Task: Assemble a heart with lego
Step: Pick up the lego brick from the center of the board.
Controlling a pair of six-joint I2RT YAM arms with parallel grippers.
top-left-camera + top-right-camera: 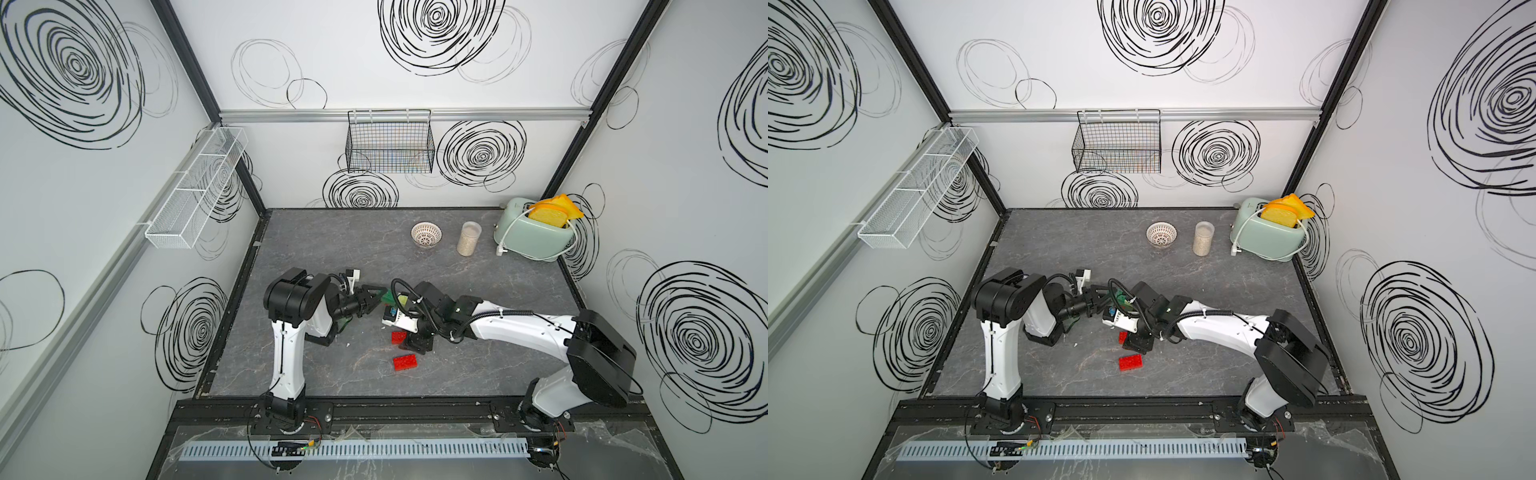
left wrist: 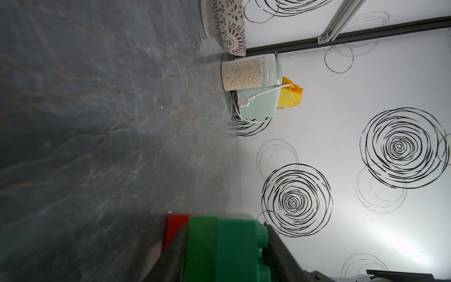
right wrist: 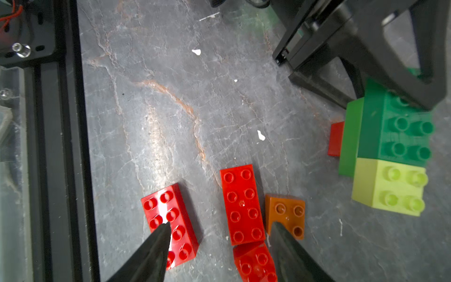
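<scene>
The nearest risk sits with the right fingers (image 3: 156,249). They stand well apart and empty above the loose lego, one tip over the outer red brick (image 3: 156,210) and the other over the orange-brown brick (image 3: 285,212), with the middle red brick (image 3: 241,205) between them. The orange-brown brick lies just beside the middle one, so a descent here would likely nudge a neighbour rather than straddle one brick cleanly. Whether the tips touch anything I cannot tell. The left fingers (image 2: 283,258) are clamped on the green brick (image 2: 224,249) of the half-built heart (image 3: 390,146), which appears to rest on the worktop (image 3: 170,97) near the loose bricks. A hard press there could tip it.
</scene>
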